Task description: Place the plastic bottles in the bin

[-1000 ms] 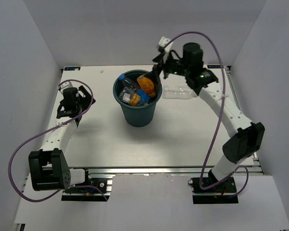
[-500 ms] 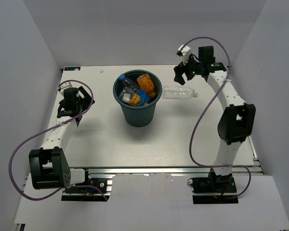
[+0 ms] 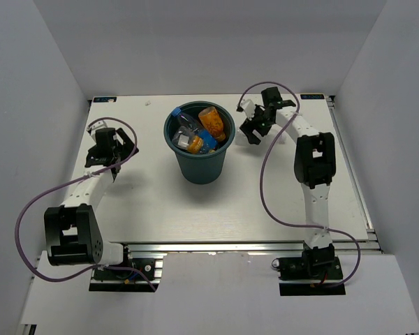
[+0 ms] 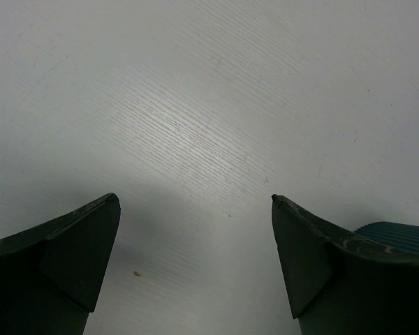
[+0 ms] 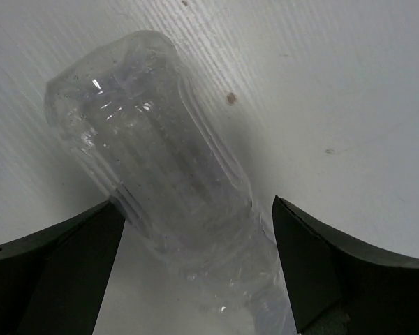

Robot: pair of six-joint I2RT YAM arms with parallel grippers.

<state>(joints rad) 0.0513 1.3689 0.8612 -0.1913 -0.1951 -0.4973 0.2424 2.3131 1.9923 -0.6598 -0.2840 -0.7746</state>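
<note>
The ribbed, clear unlabelled bottle (image 5: 160, 167) lay on its side on the fine-grained white desk (image 4: 195, 105) near the far edge, between the wide-spread dark fingers of the right claw (image 5: 195, 206). Beside it, the round tapering teal bin (image 3: 201, 167) held an orange bottle (image 3: 212, 123) among others. The left claw (image 4: 195, 202) gaped wide by the left edge.

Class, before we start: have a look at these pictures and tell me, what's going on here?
Two robot arms are clearing bottles into a bin. Several plastic bottles already lie inside it. One clear unlabelled bottle lies on its side on the table. The right gripper is open, with a finger on each side of that bottle, not yet closed on it. The left gripper is open over bare table, holding nothing.
</note>
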